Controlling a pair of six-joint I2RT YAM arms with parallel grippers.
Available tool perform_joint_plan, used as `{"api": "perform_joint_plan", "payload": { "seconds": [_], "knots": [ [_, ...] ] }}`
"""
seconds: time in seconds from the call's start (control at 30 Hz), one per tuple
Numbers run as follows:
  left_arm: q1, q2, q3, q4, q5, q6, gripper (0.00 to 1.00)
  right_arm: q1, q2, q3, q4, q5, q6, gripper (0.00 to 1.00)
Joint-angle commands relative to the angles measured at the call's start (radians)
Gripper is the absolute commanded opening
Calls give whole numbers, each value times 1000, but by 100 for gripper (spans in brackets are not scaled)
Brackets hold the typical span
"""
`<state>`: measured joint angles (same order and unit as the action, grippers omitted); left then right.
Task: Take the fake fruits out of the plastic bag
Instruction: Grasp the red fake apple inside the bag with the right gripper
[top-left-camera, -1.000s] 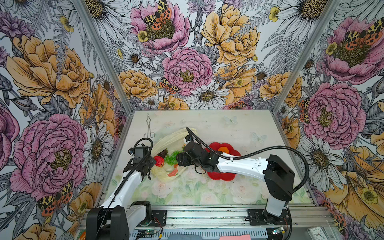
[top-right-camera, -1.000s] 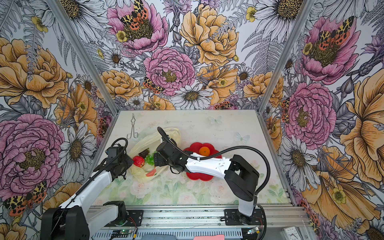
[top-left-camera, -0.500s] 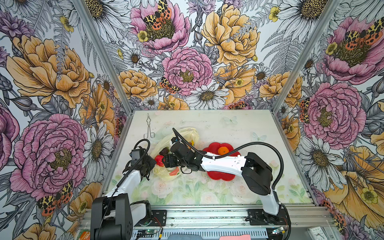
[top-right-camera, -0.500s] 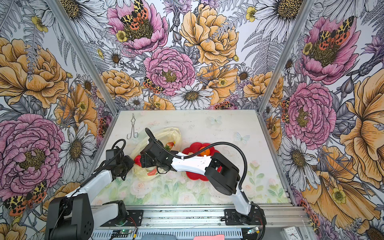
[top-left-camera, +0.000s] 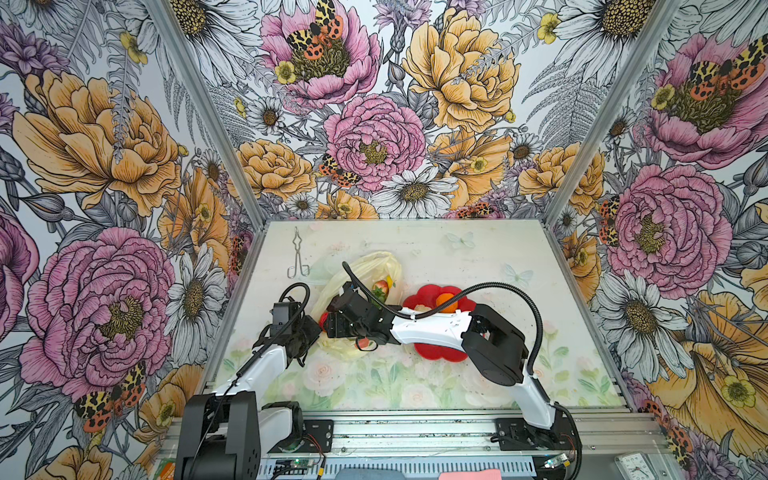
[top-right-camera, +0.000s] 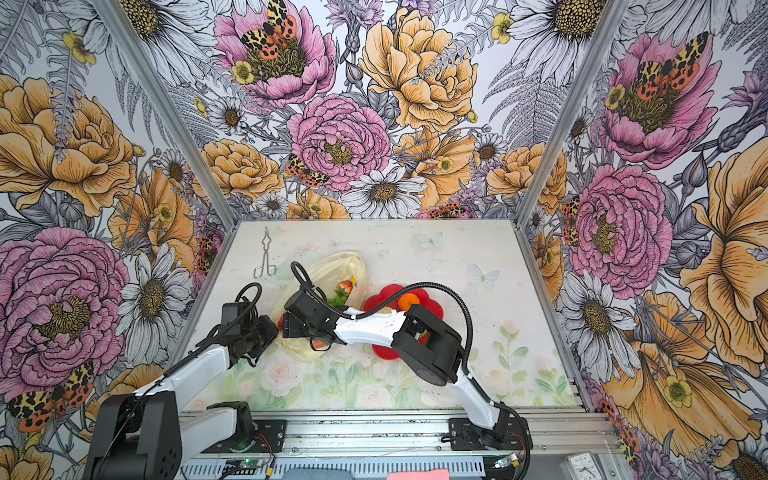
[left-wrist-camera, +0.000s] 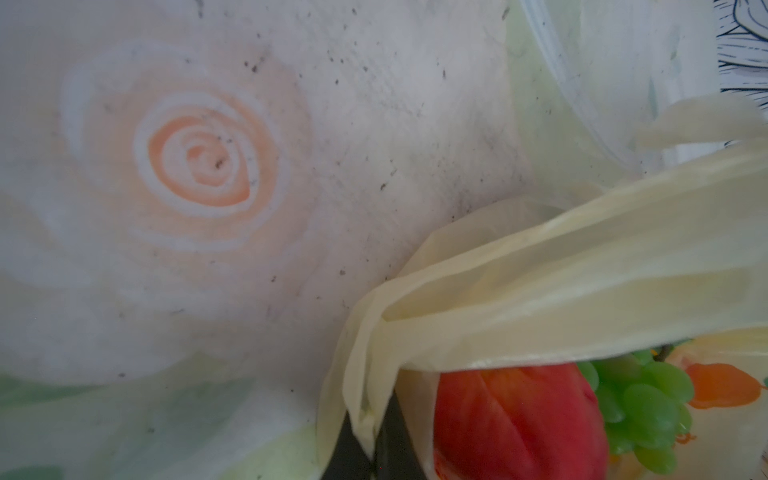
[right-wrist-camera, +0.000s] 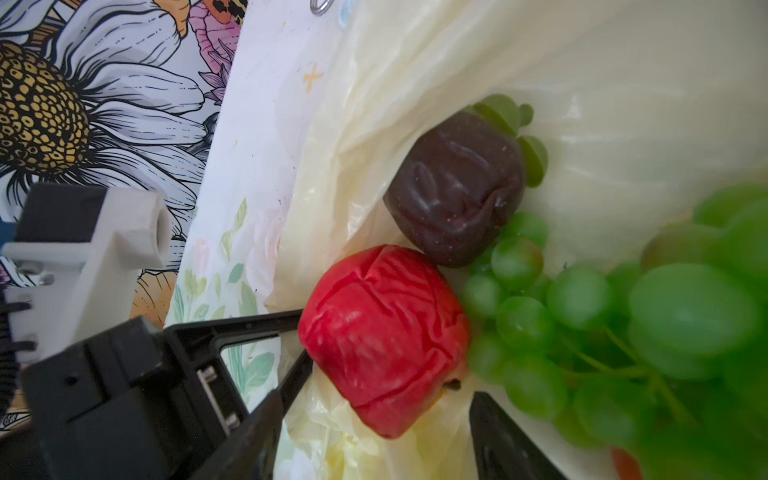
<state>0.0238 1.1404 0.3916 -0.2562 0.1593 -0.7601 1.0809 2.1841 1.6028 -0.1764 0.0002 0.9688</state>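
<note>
Nearest the front rail, the left hand (left-wrist-camera: 370, 453) is clamped shut on a gathered fold of the plastic bag (top-left-camera: 374, 266), holding the bag's lip up off the desk (top-left-camera: 457, 386) so the mouth faces the other arm. Just beside it, the right hand (right-wrist-camera: 382, 449) reaches across the middle into that mouth. Its jaws stand well apart, one on each side of the red apple (right-wrist-camera: 382, 336). Whether either finger already touches the apple cannot be told, and it holds nothing.

The step in hand looks to be the grasp on the apple. To do it well, the fingers should slide past the apple's widest part before closing. The nearer one should stay above the loose film under the fruit so that no plastic gets pinched in. The apple's skin looks wrinkled and soft, so a gentle close should do. The green grapes (right-wrist-camera: 540, 324) press against its far side and may drag along, so it is safer to draw the apple out through the mouth.

Deeper in the bag, the dark brown fruit (right-wrist-camera: 453, 191) lies touching the apple, and a strawberry (top-left-camera: 380, 288) shows through the film farther back. Right of the bag, an orange (top-left-camera: 446, 300) sits on the red plate (top-left-camera: 436, 353). Tongs (top-left-camera: 298, 257) lie near the far left corner.
</note>
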Motion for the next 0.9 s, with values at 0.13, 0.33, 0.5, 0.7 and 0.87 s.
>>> {"api": "perform_joint_plan", "payload": {
  "seconds": [0.13,0.33,0.5,0.7,0.87],
  "knots": [
    [-29,-17,-32,15,-2,-30,3,-4,-20,-107,148,6,149,72],
    [-37,-36,-46,14,3,-36,3,-11,15,-119,214,-29,208,71],
    [-47,-46,-60,9,14,-41,2,-22,44,-97,222,-21,209,74],
    [-60,-86,-92,2,8,-54,2,-40,77,-59,224,-26,212,77],
    [-70,-118,-107,-15,4,-59,2,-41,103,-20,222,-37,208,79]
  ]
}}
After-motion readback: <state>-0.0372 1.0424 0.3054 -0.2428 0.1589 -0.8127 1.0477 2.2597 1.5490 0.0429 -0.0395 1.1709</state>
